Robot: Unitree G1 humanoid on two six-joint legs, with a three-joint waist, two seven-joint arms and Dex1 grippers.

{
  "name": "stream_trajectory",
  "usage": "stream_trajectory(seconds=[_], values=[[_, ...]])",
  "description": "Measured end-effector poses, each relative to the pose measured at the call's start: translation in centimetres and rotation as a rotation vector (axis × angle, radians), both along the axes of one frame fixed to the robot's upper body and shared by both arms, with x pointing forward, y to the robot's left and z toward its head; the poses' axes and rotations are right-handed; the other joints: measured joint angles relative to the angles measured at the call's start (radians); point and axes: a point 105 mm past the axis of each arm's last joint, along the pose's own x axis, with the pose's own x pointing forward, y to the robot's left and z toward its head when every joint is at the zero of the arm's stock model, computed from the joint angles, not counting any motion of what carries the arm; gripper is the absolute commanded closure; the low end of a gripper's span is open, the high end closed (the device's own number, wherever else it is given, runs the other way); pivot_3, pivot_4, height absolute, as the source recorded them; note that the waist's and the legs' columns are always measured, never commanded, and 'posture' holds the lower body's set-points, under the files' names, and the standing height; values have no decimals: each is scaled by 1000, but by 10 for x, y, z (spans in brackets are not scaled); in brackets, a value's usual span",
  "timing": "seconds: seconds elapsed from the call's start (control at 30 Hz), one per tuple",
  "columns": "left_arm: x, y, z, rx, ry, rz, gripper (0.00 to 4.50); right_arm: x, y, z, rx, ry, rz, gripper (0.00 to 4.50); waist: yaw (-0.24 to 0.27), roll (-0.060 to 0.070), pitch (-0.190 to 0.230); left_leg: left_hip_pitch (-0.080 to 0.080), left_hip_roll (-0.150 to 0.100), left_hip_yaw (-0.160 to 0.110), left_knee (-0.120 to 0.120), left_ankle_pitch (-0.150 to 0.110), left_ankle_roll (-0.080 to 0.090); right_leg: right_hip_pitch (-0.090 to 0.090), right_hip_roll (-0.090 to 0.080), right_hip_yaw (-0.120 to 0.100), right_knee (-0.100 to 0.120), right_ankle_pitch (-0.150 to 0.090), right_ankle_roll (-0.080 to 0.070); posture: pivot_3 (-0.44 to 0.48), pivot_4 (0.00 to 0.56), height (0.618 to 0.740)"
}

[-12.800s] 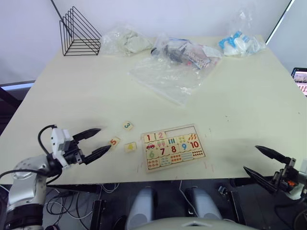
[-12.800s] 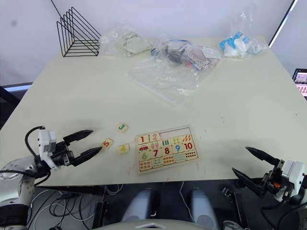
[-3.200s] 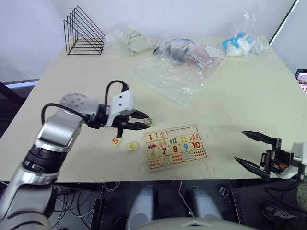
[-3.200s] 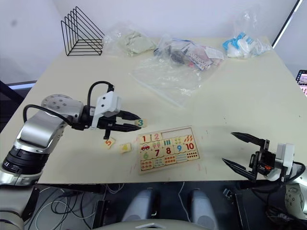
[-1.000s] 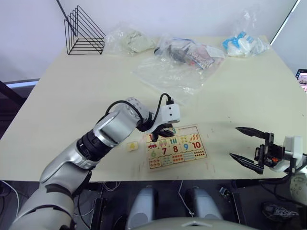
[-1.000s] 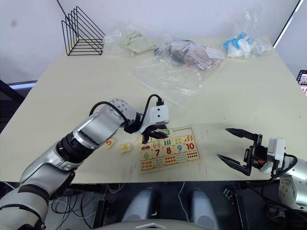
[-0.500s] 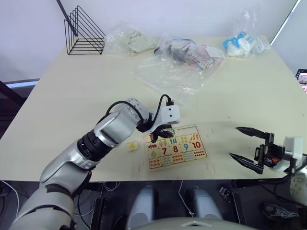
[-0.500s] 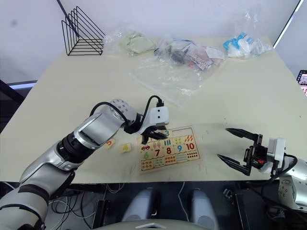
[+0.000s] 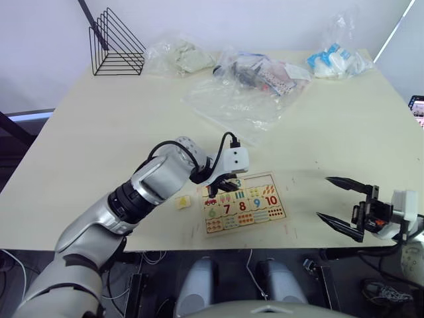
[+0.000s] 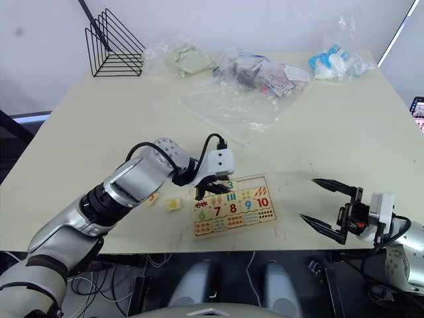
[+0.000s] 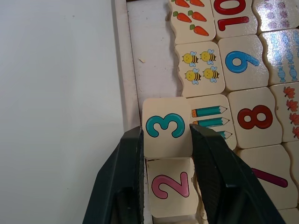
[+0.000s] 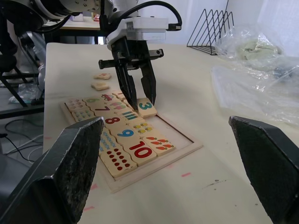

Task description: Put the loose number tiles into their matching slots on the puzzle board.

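The left gripper is down at the top row of the puzzle board, its two black fingers sitting either side of the 3 tile. They're pinching it, not just bracketing it. The 3 tile lies in the top row right next to the 2 tile, with the pencil picture tile touching its other edge. It looks a touch crooked against its neighbours, so not sure it's fully seated. Past the 3, the rest of that row of slots is bare wood.

Off the board, toward the robot's left, the yellow 4 tile and the 5 tile lie loose on the table, near each other.

The right gripper hangs over the table's right side, just inside the near edge, well apart from the board, fingers spread wide with nothing between them.

Far side of the table: a black wire rack and some plastic bags.
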Motion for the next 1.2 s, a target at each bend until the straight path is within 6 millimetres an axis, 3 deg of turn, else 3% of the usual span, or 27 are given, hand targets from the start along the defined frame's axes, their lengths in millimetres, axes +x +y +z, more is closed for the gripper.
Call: stream_trajectory(seconds=[1.2], values=[[0, 0, -2, 14, -3, -17, 3503, -1, 0, 0, -11, -13, -4, 0, 0, 0, 0, 0, 0, 0, 0, 0, 0, 0, 0, 0, 0, 0, 0, 0, 150, 740]])
